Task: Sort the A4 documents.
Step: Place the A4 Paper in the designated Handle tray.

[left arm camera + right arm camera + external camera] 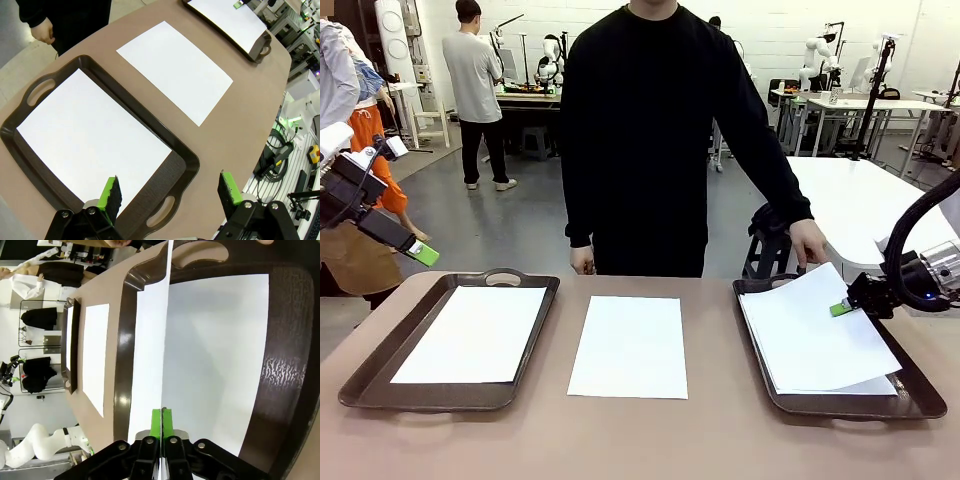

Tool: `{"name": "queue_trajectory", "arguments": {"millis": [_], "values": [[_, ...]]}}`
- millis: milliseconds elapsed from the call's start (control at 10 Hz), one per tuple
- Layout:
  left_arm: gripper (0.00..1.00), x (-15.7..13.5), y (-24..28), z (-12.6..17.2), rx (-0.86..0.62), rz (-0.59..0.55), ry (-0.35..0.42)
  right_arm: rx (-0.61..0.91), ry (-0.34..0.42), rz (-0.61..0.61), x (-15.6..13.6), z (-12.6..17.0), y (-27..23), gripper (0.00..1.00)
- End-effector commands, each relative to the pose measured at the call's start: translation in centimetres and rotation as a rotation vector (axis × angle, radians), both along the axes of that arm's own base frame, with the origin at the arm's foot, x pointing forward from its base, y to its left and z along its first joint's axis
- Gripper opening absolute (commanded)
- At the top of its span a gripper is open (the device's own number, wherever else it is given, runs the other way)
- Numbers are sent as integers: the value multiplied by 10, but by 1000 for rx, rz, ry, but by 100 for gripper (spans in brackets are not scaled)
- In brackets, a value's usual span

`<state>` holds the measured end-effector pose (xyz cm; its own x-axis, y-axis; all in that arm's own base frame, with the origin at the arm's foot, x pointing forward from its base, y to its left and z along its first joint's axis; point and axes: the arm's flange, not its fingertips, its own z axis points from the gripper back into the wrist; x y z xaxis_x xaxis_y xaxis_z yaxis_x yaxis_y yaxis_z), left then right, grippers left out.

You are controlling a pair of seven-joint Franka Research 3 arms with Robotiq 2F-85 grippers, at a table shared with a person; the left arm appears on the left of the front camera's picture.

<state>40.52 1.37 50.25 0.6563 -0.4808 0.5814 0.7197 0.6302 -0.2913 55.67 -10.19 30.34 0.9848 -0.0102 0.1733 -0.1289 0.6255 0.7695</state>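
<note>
Between the closed fingers of the right claw (842, 308) we see one sheet (810, 330) pinched by its edge, raised off the stack (215, 365) beneath; it could slip or crease. Left claw (170, 190) hangs open.

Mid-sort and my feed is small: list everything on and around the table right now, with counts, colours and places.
Trays: 2, dark brown, handled; left tray and right tray at the table's two ends.
A4 sheets: at least 4, white; left sheet flat in the left tray, middle sheet on the bare table between the trays, top sheet in the right tray lifted at one edge over a lower sheet.
Table: 1, brown.
Person: 1, black top, standing at the far side; one hand at the right tray's far rim.
Grippers: 2, black with green pads; left gripper open, raised by the left tray; right gripper shut on the top sheet.
</note>
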Motion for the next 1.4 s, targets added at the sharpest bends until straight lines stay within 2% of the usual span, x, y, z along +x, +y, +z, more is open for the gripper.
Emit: {"name": "queue_trajectory", "arguments": {"millis": [0,100,200,300,400,500,600,700,800,900,1000,1100,1300], "values": [[100,0,1,0,0,-3,-3,-27,4,13,-3,-2,4,1],[100,0,1,0,0,-3,-3,-45,5,20,-2,0,4,20],[100,0,1,0,0,-3,-3,-50,1,26,-2,2,4,20],[100,0,1,0,0,-3,-3,-82,-6,29,-2,4,2,39],[100,0,1,0,0,-3,-3,-156,-12,12,-3,7,1,24],[100,0,1,0,0,-3,-3,-197,-20,11,-4,11,1,58],[100,0,1,0,0,-3,-3,-245,-33,2,-4,13,-1,43],[100,0,1,0,0,-3,-3,-247,-39,-6,-4,14,-2,77],[100,0,1,0,0,-3,-3,-257,-55,-14,-4,18,-1,63],[100,0,1,0,0,-3,-3,-273,-73,-17,-4,22,-1,97],[100,0,1,0,0,-3,-3,-298,-94,-25,-4,29,-1,82],[100,0,1,0,0,-3,-3,-318,-108,-29,-4,34,-2,100],[100,0,1,0,0,-3,-3,-345,-120,-39,-4,41,-2,100]]}}
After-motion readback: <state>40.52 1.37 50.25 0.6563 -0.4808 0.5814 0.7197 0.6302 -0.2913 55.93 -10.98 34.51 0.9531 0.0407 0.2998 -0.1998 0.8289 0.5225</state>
